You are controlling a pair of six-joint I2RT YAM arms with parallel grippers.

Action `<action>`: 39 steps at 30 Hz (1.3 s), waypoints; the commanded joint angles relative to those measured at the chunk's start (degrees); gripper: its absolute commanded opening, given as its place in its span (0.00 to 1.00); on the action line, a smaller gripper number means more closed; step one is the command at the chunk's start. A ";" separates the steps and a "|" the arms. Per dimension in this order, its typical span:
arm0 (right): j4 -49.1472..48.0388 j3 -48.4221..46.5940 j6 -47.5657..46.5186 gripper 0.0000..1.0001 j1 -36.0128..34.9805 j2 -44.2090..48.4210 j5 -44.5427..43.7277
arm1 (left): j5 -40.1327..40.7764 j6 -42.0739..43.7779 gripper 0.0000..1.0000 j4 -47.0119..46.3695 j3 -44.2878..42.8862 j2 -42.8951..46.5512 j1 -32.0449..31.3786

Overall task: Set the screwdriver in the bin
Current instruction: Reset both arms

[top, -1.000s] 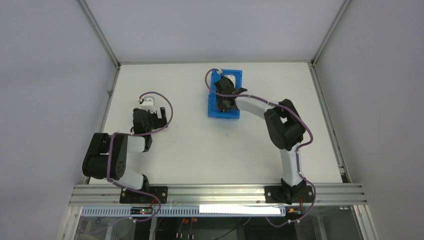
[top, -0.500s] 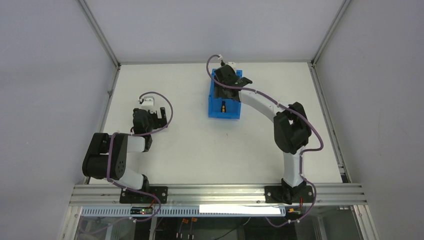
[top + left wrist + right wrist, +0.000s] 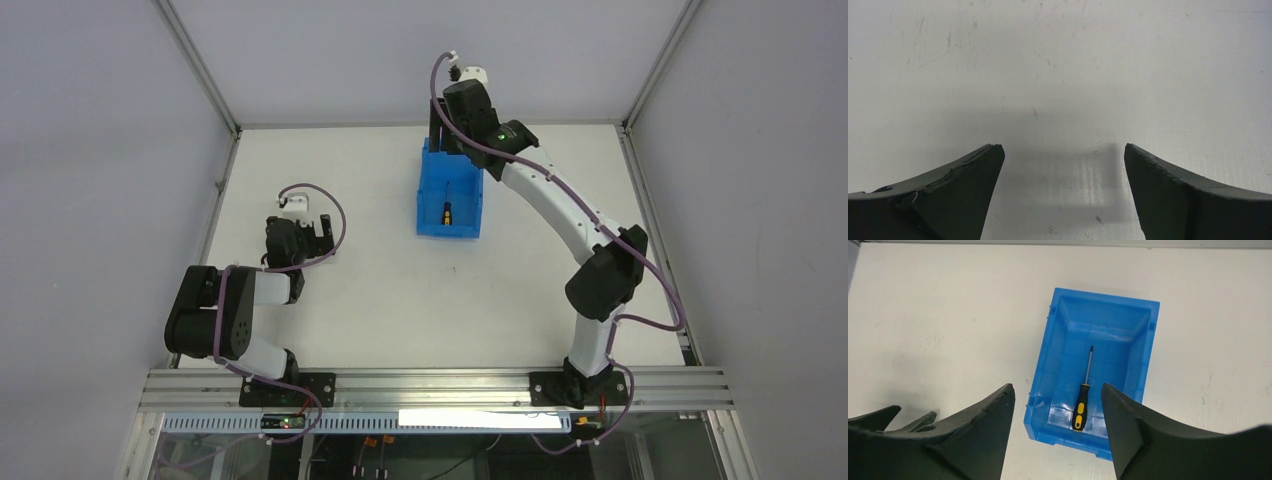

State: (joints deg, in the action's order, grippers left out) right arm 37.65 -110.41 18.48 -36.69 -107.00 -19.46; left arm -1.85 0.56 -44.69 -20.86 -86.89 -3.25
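The screwdriver, with a thin shaft and a black-and-yellow handle, lies flat on the floor of the blue bin at the table's far middle. My right gripper is open and empty, raised high above the bin's far end, looking down into it. My left gripper is open and empty, low over bare table at the left, far from the bin.
The white table top is bounded by metal frame rails and grey walls. Purple cables run along both arms. The left arm's fingers show faintly at the lower left of the right wrist view.
The right gripper has lifted up and back out of the bin, leaving the screwdriver lying inside. The left arm has not moved.
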 commanded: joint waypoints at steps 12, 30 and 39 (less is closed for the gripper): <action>3.52 -8.75 -7.69 0.99 -0.36 8.47 0.63 | 0.01 -0.46 1.00 -1.54 -1.02 0.55 0.70; 4.14 -0.27 -14.45 0.99 12.14 18.50 8.86 | 0.07 -0.40 1.00 -1.54 -1.02 0.52 0.77; 7.24 2.74 -14.88 0.99 24.87 21.16 16.33 | 0.00 -0.46 1.00 -1.54 -1.02 0.55 0.71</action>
State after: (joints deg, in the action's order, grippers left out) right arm 44.10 -108.64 4.78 -15.57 -88.99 -8.10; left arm -1.85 0.56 -44.66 -20.86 -86.91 -3.25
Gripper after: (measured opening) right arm 0.993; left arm 0.996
